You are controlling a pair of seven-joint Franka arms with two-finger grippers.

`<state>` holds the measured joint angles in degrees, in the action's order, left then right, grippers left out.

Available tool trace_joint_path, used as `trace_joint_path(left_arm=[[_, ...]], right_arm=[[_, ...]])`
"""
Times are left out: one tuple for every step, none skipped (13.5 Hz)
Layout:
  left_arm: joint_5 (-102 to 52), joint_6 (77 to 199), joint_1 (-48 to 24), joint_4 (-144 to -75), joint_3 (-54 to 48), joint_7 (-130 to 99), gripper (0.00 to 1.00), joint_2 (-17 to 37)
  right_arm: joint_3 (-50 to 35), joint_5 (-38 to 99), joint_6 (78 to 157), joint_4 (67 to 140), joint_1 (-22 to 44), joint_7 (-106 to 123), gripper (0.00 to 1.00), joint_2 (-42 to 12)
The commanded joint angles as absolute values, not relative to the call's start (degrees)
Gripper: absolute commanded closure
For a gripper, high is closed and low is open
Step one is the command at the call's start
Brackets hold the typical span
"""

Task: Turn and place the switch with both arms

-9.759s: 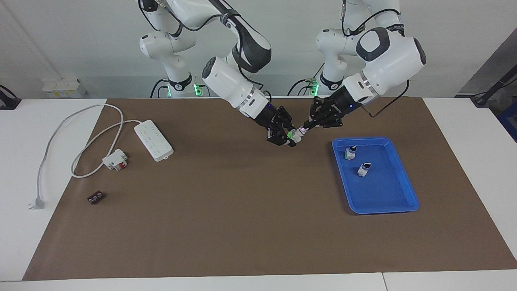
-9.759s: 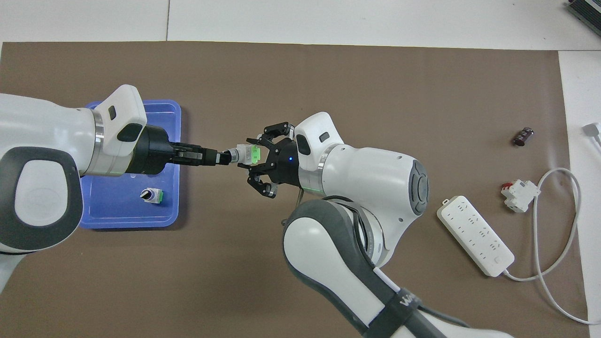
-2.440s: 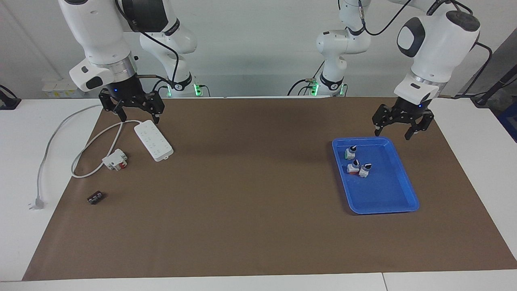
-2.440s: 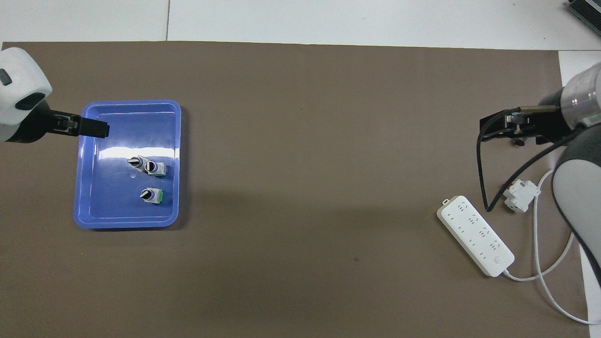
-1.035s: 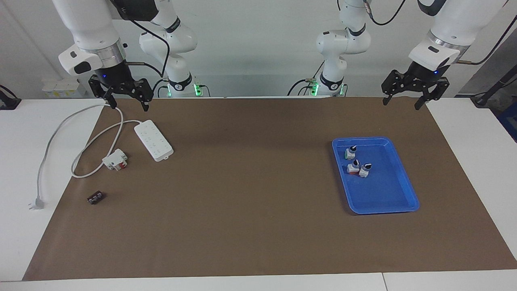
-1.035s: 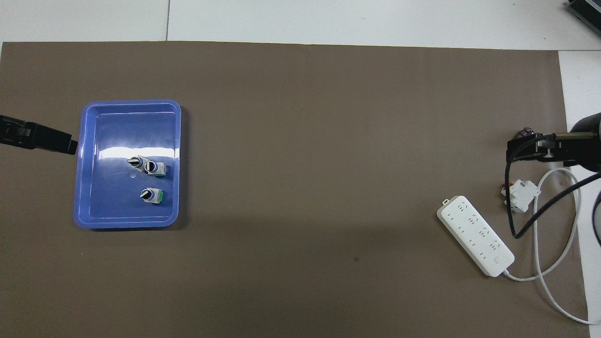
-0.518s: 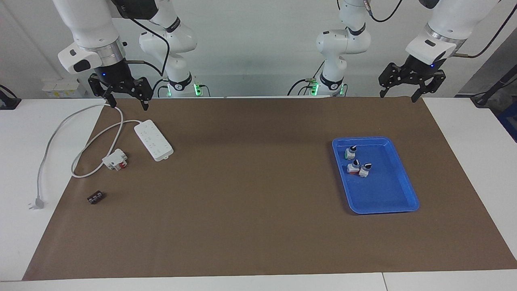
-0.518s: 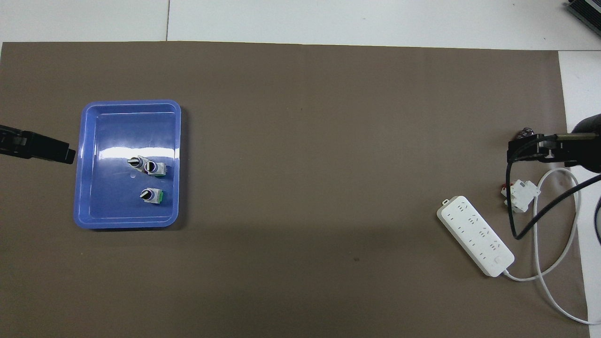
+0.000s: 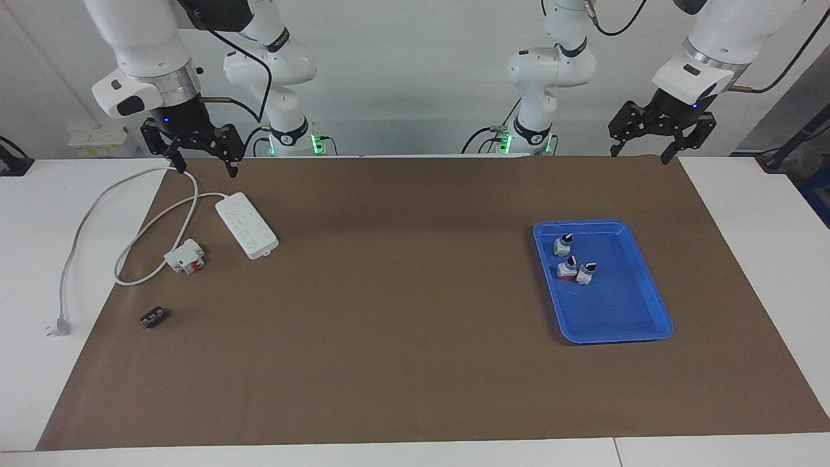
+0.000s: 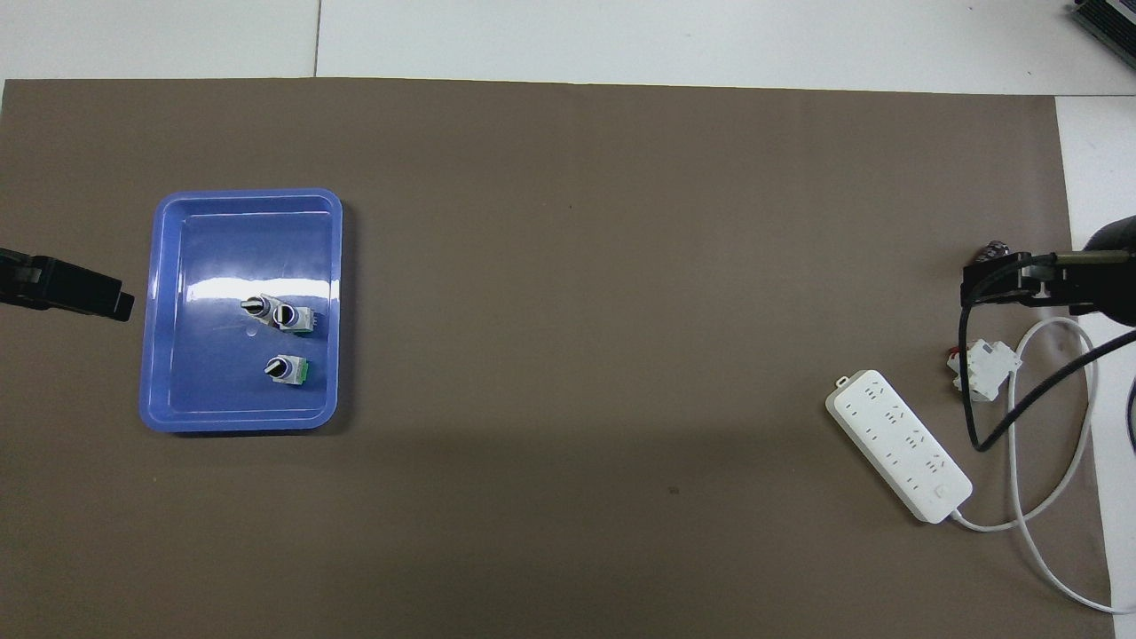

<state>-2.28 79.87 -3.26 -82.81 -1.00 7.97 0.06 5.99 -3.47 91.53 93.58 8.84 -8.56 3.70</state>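
Switch: the thumb-sized selector switch (image 9: 568,267) with black knob and reddish side is sitting in the shallow blue plastic tray (image 9: 650,305), touching a second switch (image 9: 586,273), toward the left arm's end.
Left gripper (image 9: 652,138): hanging spread, holding nothing, over the mat's edge by the robots.
Right gripper (image 9: 194,148): hanging spread too, above the white power strip's cable (image 9: 159,220).

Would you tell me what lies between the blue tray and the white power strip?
Nothing: only bare brown mat lies between the blue tray and the white power strip, clearest in the overhead view.

mat (image 9: 402,311) middle open, tray (image 9: 655,305), power strip (image 9: 247,225) flanking
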Motion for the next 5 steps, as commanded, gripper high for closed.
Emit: trace_joint_path(left_arm=[[-0.18, 78.05, -3.95, -82.88, -1.23, 7.12, 0.0, -1.32], [-0.18, 77.96, -4.13, -82.97, -1.23, 7.12, 0.0, -1.41], [-0.18, 78.05, -4.22, -82.97, -1.32, 7.12, 0.0, -1.41], [-0.26, 78.13, -4.31, -82.97, -1.32, 7.12, 0.0, -1.41], [-0.18, 78.4, -4.22, -83.14, -1.32, 7.21, 0.0, -1.41]], right_arm=[[6.33, -2.9, 92.02, 95.01, 8.79, -7.56, 0.0, 5.01], [6.33, -2.9, 92.11, 95.01, 8.79, -7.56, 0.0, 5.01], [6.33, -2.9, 92.11, 95.01, 8.79, -7.56, 0.0, 5.01], [6.33, -2.9, 92.02, 95.01, 8.79, -7.56, 0.0, 5.01], [6.33, -2.9, 92.02, 95.01, 8.79, -7.56, 0.0, 5.01]])
